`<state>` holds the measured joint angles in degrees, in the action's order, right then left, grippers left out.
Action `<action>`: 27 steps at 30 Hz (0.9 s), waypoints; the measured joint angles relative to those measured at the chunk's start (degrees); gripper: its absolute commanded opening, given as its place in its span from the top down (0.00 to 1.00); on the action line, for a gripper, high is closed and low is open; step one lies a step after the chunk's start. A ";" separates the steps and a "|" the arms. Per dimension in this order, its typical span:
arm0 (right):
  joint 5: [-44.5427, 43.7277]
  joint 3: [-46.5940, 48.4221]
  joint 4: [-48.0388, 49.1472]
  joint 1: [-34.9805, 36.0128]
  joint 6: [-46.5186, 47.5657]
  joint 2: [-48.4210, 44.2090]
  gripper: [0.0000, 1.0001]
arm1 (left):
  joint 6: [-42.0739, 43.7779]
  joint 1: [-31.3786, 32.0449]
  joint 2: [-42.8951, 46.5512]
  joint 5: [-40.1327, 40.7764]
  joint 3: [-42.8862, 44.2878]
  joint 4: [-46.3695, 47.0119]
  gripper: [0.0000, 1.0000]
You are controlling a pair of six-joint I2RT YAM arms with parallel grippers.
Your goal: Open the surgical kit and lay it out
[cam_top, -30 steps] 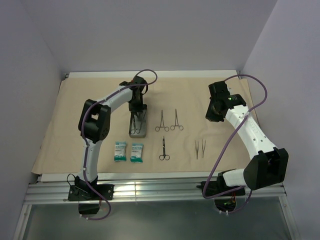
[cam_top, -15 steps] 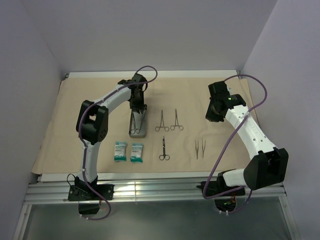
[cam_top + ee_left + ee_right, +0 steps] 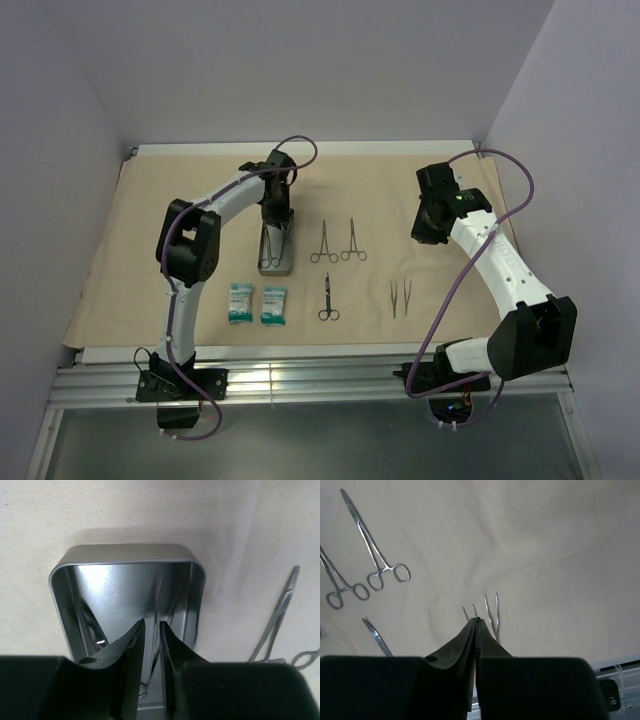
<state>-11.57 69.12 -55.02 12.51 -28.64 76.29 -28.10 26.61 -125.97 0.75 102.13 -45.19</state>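
The tan drape (image 3: 150, 230) is spread flat over the table. The grey metal tray (image 3: 263, 266) stands left of centre. My left gripper (image 3: 277, 222) hangs over its far end. In the left wrist view my left gripper (image 3: 151, 624) is open by a narrow gap above the tray (image 3: 125, 550), with a ring-handled instrument (image 3: 159, 600) lying inside. Two forceps (image 3: 324, 243) (image 3: 352, 241), scissors (image 3: 328, 297), two tweezers (image 3: 394, 297) (image 3: 407, 292) and two teal-white packets (image 3: 239, 302) (image 3: 273, 304) lie on the drape. My right gripper (image 3: 428, 228) (image 3: 477, 620) is shut and empty above the tweezers (image 3: 492, 611).
Lavender walls close in the back and both sides. The metal rail (image 3: 300, 380) with the arm bases runs along the near edge. The right wrist view shows the forceps (image 3: 377, 562) (image 3: 340, 585) and the scissors tip (image 3: 375, 635) to its left.
My left arm has shifted slightly over the tray, its elbow swinging out and back. The right arm and the laid-out instruments have not moved.
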 measured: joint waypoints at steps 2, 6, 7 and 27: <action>0.00 0.00 -0.02 0.00 0.00 0.00 0.94 | 0.00 0.02 -0.83 -0.07 0.00 -0.02 0.75; 0.00 0.00 -0.09 0.00 -0.02 0.00 0.94 | 0.00 0.00 -1.81 -0.26 0.00 -0.04 0.76; 0.00 0.00 -0.11 0.00 -0.02 0.00 0.94 | 0.02 0.00 -1.81 -0.31 0.00 0.00 0.76; 0.44 1.49 -0.33 0.02 0.00 -0.66 0.94 | -0.83 0.09 -1.90 1.29 2.99 -3.74 1.00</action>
<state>-11.14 70.61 -55.35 12.53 -28.64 75.64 -28.93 26.70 -127.87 2.04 105.12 -48.93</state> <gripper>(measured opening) 0.056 0.051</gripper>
